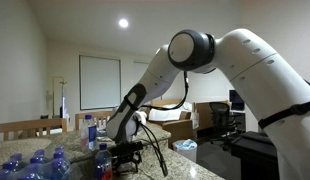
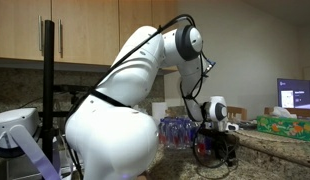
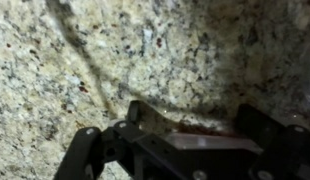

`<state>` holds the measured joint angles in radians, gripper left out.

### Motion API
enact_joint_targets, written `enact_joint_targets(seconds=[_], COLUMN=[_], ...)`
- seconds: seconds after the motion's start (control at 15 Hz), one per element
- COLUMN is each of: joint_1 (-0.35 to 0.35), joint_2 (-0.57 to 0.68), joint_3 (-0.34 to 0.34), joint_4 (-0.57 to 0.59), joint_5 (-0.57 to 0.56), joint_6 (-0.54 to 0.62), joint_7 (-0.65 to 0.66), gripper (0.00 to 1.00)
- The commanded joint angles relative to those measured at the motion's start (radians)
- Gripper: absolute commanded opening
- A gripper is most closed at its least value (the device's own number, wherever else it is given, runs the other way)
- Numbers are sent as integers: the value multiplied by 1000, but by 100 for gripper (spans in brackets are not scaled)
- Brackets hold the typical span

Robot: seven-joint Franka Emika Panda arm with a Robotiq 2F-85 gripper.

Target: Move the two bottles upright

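Wrist view: fingers (image 3: 90,150) spread apart over the bare granite surface (image 3: 115,50), nothing clamped that we can see. In an exterior view one bottle (image 1: 101,160) stands just beside the gripper (image 1: 125,157), second bottle (image 1: 90,130) behind it, near the pack (image 1: 35,165). We judge them light, thin-walled, slick: take hold gently at the label band.

A speckled granite worktop (image 3: 145,50) is shown close up in the wrist view and is also seen in both exterior views. In an exterior view a recessed ceiling light (image 1: 123,22) is lit above pale walls, on which a white board (image 1: 99,82) is hung. A wooden chair (image 1: 30,127) is placed behind the worktop, and a black office chair (image 1: 223,118) is set farther back. In an exterior view wooden wall cabinets (image 2: 85,30) are mounted above the worktop, and a lit monitor (image 2: 292,96) is seen at the right edge.
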<state>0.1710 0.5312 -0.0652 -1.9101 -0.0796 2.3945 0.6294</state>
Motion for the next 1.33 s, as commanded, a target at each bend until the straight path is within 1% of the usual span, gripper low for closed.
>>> enact_joint_targets(seconds=[0.0,0.2,0.4,0.6,0.93,1.27], joint_1=[24,31,21,11,10,27], joint_2=[0,-12,-19,-20,13,16], joint_3=[-10,-26,-31,-29,-2,47], joint_4=[34,52,67,79,118,137], joint_5=[10,-1,-3,2,14,24], joint_6=[-54,-146,-248,-320,-367,-359], joint_7=[38,77,102,102,74,57], gripper=[100,100,100,100,100,100])
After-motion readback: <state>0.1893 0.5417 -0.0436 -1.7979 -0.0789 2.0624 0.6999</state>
